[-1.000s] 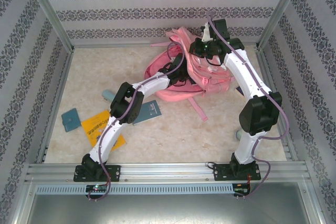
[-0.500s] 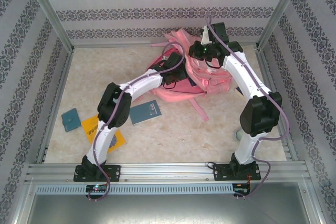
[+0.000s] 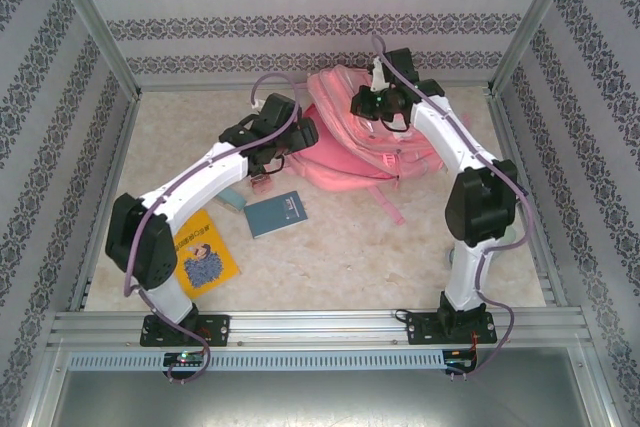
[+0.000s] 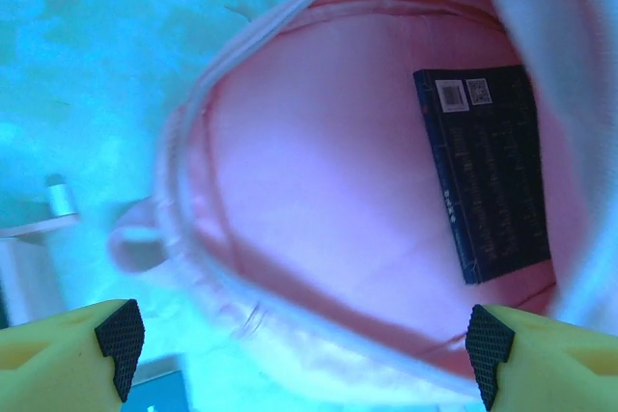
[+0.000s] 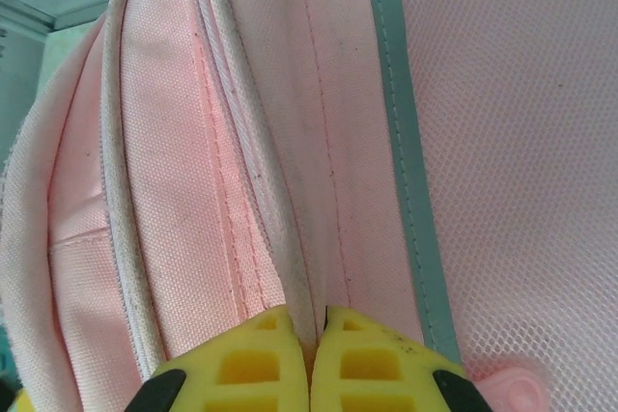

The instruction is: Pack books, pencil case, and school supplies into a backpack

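Observation:
The pink backpack (image 3: 375, 147) lies at the back middle of the table with its mouth facing left. My right gripper (image 3: 366, 104) is shut on a seam of its upper edge (image 5: 314, 267) and holds that edge up. My left gripper (image 3: 303, 135) hangs open just outside the mouth with nothing between its fingers (image 4: 488, 349). In the left wrist view a dark navy book (image 4: 488, 171) lies inside the backpack (image 4: 319, 190). The grey-teal book (image 3: 275, 214) and the yellow book (image 3: 205, 252) lie on the table in front of the left arm.
A small pale-blue item (image 3: 232, 197) lies under the left forearm. A pink strap (image 3: 385, 199) trails from the backpack toward the front. The left elbow (image 3: 140, 237) juts toward the left frame rail. Aluminium rails enclose the table.
My left gripper has pulled back out of the backpack toward the left, and its elbow has swung far left. The right gripper has moved a little lower, still holding the backpack's edge.

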`<state>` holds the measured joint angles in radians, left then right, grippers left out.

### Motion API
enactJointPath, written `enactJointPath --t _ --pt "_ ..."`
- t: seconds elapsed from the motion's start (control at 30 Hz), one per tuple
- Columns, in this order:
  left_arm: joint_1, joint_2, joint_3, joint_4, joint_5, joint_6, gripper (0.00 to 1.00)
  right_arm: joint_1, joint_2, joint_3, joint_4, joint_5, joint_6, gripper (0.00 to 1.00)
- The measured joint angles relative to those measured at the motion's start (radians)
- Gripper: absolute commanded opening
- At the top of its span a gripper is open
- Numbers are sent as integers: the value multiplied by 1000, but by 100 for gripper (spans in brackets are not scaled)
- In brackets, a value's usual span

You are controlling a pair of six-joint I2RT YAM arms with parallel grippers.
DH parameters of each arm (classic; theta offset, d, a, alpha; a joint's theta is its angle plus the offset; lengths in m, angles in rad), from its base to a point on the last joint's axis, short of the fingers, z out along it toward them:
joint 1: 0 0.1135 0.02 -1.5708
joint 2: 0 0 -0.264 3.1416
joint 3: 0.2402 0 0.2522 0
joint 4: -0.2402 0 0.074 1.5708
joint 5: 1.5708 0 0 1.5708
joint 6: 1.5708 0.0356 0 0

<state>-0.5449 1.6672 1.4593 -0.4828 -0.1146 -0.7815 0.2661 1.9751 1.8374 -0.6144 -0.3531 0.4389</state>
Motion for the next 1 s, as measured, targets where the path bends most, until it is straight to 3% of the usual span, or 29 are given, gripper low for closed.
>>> enactJointPath --t 0.07,0.23,0.43,0.6,0.73,0.83,0.9,1.0 --pt "0 -41 -16 -3 -1 10 88 -1 34 28 2 15 -3 45" --pt "0 -126 -63 -4 13 29 88 -7 34 25 14 61 0 59" --pt "0 -210 -157 -3 41 46 88 -57 -119 -185 47 124 11 70" --pt "0 -271 -234 -3 66 48 88 -184 -268 -374 54 190 33 72" --pt "0 -283 -248 -4 79 48 88 -320 -305 -480 68 214 63 58" --pt "0 -283 -248 -3 85 48 88 -401 -289 -517 66 219 80 39" --pt "0 -283 -248 -4 87 48 88 -437 -259 -516 68 217 90 26" --pt "0 -283 -250 -3 88 48 88 -470 -193 -502 68 214 109 17"
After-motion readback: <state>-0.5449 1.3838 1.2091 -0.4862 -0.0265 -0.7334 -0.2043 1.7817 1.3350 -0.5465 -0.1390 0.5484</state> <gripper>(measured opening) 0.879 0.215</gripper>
